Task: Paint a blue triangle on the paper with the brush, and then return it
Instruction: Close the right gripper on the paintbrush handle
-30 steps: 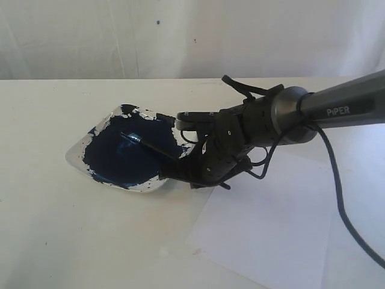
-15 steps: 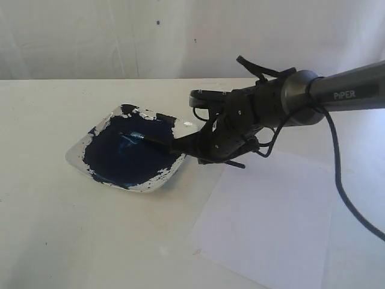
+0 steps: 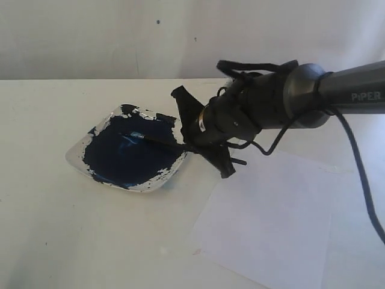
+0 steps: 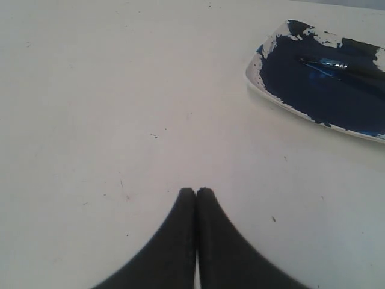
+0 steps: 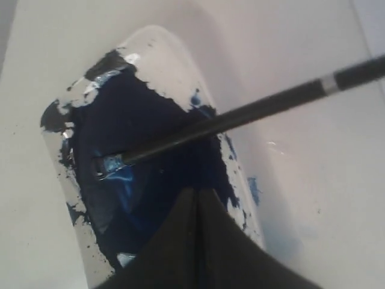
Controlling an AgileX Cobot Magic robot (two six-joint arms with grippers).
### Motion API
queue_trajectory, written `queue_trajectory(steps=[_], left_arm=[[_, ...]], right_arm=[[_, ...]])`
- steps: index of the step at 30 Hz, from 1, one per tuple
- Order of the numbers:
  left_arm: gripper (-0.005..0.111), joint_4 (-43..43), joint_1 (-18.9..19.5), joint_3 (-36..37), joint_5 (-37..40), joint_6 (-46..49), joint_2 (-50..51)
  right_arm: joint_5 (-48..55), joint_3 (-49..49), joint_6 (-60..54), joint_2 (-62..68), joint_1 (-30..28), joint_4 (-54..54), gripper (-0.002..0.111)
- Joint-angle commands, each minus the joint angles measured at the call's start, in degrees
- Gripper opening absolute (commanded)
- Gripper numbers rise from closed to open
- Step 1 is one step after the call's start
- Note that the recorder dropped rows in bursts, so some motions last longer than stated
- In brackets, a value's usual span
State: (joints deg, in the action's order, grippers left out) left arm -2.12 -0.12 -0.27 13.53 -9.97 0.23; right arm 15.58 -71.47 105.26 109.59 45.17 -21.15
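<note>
Right end effector (image 5: 196,191) — closed, empty — just beside the brush (image 5: 240,117) in the paint dish (image 5: 162,51)

Open table (image 3: 54,241) lower left, crowded centre.
Paint dish (image 3: 73,156) and brush (image 3: 157,140) leaning from it bar my jaws; paper (image 3: 277,223) lies flat, lower right.

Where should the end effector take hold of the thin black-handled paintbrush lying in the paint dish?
Grip the thin black-handled paintbrush on its bare handle beyond the rim of the white square paint dish, away from the tip sunk in dark blue paint. Probably come from above, jaws across the shaft: it leans low over the rim, clean there.
</note>
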Motion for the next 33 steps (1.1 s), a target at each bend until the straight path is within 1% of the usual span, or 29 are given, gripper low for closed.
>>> queue_trajectory(steps=[1,3,7,9,14,16,18,20,22,25,27,33], left_arm=[[0.000,-0.4,-0.1,0.3,-0.3,-0.4,-0.2],[0.000,-0.4,-0.1,0.3,-0.3,-0.4,-0.2],[0.000,-0.4,-0.1,0.3,-0.3,-0.4,-0.2],[0.000,-0.4,-0.1,0.3,-0.3,-0.4,-0.2],[0.000,-0.4,-0.1,0.3,-0.3,-0.4,-0.2],[0.000,-0.4,-0.1,0.3,-0.3,-0.4,-0.2],[0.000,-0.4,-0.1,0.3,-0.3,-0.4,-0.2],[0.000,-0.4,-0.1,0.3,-0.3,-0.4,-0.2],[0.000,-0.4,-0.1,0.3,-0.3,-0.4,-0.2],[0.000,-0.4,-0.1,0.3,-0.3,-0.4,-0.2],[0.000,-0.4,-0.1,0.3,-0.3,-0.4,-0.2],[0.000,-0.4,-0.1,0.3,-0.3,-0.4,-0.2]], right_arm=[[0.3,0.3,10.0,0.1,1.5,-7.6,0.000],[-1.7,0.3,10.0,0.1,1.5,-10.7,0.000],[-4.1,0.3,10.6,0.1,1.6,-11.6,0.000],[-3.6,0.3,15.1,0.1,1.6,-10.4,0.000],[3.9,0.3,15.3,1.3,0.1,1.4,0.000],[3.2,0.3,15.3,2.0,-0.7,1.9,0.000],[0.0,0.3,15.3,2.6,-1.2,1.6,0.001],[-3.2,0.3,15.3,3.3,-1.7,1.6,0.004],[-5.5,0.3,15.3,4.1,-2.0,1.6,0.011],[-6.1,0.3,15.3,4.9,-2.6,3.4,0.025],[-5.3,0.3,15.3,4.9,-2.9,3.8,0.031],[-4.9,0.3,15.3,4.9,-4.1,6.0,0.032]])
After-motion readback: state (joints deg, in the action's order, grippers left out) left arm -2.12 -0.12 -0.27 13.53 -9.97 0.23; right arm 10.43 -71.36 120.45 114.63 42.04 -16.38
